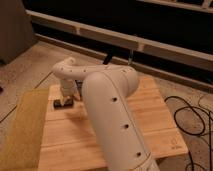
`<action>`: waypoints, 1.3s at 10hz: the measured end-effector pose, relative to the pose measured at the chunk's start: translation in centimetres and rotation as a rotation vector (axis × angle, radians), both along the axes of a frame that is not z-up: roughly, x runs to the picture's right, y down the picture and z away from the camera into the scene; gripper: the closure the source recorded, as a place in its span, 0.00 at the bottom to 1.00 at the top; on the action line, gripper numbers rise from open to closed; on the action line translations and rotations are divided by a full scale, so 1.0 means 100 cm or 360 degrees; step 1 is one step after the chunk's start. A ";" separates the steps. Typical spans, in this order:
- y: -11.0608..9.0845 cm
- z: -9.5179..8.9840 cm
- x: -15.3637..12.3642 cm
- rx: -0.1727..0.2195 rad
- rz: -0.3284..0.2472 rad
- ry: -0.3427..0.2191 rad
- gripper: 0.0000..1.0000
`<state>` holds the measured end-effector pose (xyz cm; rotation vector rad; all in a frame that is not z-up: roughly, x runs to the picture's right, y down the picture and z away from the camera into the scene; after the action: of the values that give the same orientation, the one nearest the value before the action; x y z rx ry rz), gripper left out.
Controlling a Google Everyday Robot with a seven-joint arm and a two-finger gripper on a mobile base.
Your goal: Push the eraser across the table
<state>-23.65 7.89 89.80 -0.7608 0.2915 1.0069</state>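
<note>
Light-wood planks form the table (155, 107), which is shown in the single camera view with a small dark mark (175, 146) at its near right corner. A yellow-green mat (20, 130) is laid along the table's left edge. Dark cables (192, 117) are seen on the floor beyond the right edge.

The white arm (112, 115) is raised from the near edge and bent over the tabletop toward the far left corner. The gripper (66, 98) is pointed downward at the end of the arm, close to the left edge of the table. Whether the gripper is open or closed cannot be told, and no object is seen to be held.

The eraser (63, 104), a small dark block, is located on the table near the left edge, directly under the gripper. Contact between the two cannot be confirmed.
</note>
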 end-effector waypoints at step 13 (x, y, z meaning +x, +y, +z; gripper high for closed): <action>0.015 -0.038 -0.145 -0.0157 -0.0145 -0.0479 0.35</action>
<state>-38.17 9.39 86.04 -0.9674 0.1147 0.7837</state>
